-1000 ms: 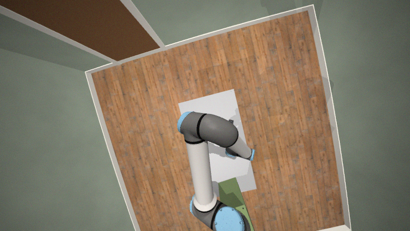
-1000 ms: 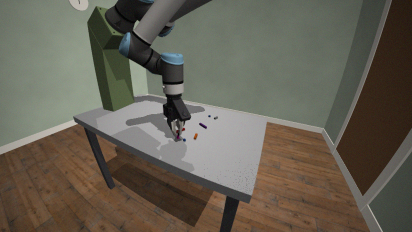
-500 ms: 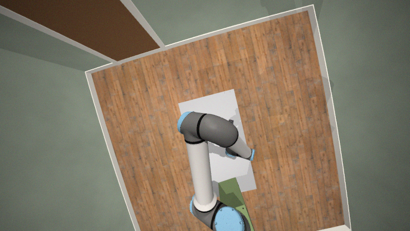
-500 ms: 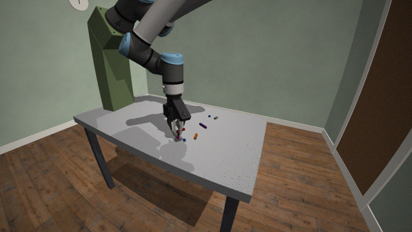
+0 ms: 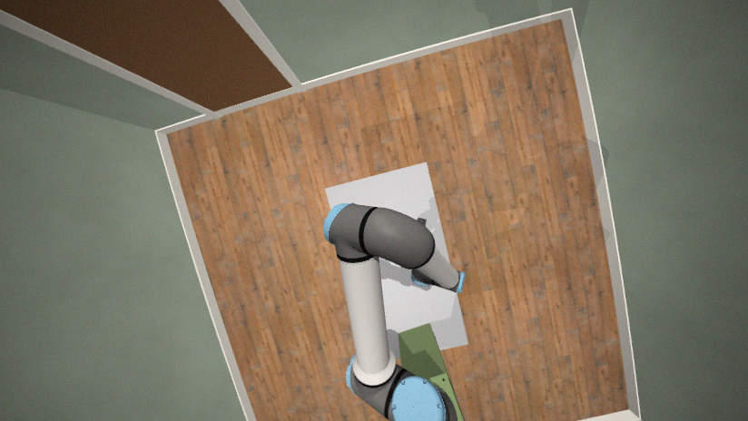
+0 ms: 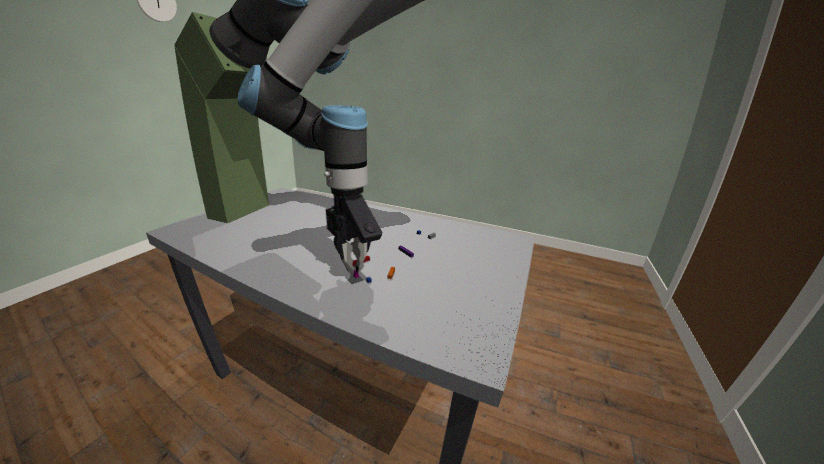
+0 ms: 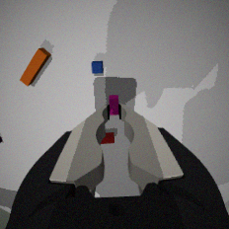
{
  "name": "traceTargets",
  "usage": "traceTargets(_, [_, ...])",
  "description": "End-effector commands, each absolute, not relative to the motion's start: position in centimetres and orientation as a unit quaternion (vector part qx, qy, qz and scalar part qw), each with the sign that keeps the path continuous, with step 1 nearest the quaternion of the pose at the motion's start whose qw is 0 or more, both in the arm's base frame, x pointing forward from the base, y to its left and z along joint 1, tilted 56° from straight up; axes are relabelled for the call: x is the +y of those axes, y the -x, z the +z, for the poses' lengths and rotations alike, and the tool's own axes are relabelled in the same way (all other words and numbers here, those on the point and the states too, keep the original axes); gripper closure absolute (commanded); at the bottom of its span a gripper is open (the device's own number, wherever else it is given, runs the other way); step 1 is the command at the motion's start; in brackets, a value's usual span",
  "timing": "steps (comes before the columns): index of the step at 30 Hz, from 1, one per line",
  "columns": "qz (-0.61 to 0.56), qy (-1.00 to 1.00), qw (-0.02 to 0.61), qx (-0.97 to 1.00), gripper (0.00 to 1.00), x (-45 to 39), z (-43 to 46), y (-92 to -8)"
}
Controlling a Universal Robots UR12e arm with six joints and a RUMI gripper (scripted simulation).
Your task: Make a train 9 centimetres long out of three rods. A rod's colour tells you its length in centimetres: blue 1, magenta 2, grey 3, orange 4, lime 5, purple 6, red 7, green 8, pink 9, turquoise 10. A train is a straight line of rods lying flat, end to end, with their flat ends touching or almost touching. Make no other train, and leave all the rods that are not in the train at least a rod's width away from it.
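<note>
One magenta, short, square-edged rod [image 6: 356,274] [image 7: 114,105]: between the fingertips of the pincer, over the desk; whether it touches the surface, I cannot tell.
Pincer, black with pale grey fingers [image 6: 355,269]: pinching the magenta rod, pointing down.
Nearer blue, cube-like rod [image 6: 369,280] [image 7: 97,67]: on the desk, near the magenta rod but apart from it.
Red, block-like piece [image 6: 367,258] [image 7: 108,138]: near the pincer, partly hidden by its fingers; one rod or more, I cannot tell.
Orange, oblong rod [image 6: 391,272] [image 7: 35,66]: lying flat, apart from the nearer blue rod.
Purple, long, slim rod [image 6: 405,251]: lying flat, between the orange rod and the grey rod.
Grey, short rod [image 6: 431,235]: beyond the purple rod, flat on the desk.
Farther blue, small rod [image 6: 419,232]: just beside the grey rod, a gap between them.
Train: the orange, purple, grey and two blue rods lie apart, none end to end.
Desk, pale grey and rectangular [image 5: 377,193] [image 6: 438,299] [image 7: 64,30]: under the rods, crossed by the arm's shadows.
Arm, grey with light-blue caps [image 5: 363,308] [image 6: 345,144]: reaching over the desk from the green, angular pedestal [image 5: 416,334] [image 6: 201,155].
Floor, brown wooden planks [image 5: 261,209] [image 6: 576,322]: around the desk.

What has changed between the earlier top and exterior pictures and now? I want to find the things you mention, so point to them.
Nothing visibly changed. The gripper [image 6: 355,272] [image 7: 114,105] stayed in place, fingertips around the magenta rod [image 6: 356,275] [image 7: 114,104], with no visible taking hold or release. The orange rod [image 6: 391,272] [image 7: 35,66] and nearby blue rod [image 6: 369,280] [image 7: 97,67] also stayed put.
</note>
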State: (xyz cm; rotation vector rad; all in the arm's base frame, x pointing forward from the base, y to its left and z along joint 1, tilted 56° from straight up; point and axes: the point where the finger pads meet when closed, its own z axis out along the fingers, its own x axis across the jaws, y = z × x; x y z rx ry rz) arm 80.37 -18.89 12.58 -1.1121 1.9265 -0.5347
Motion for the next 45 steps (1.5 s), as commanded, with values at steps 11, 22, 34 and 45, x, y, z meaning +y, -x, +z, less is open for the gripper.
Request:
traceTargets(11, [-0.213,0.442,0.414,0.766,1.0,-18.9,13.9,-78.5])
traceTargets(22, [-0.213,0.442,0.414,0.766,1.0,-19.2,17.6,-73.1])
traceTargets(34, [-0.212,0.442,0.414,0.767,1.0,-19.2,18.2,-72.1])
traceTargets(45, [-0.211,0.44,0.415,0.768,1.0,-18.3,18.3,-72.1])
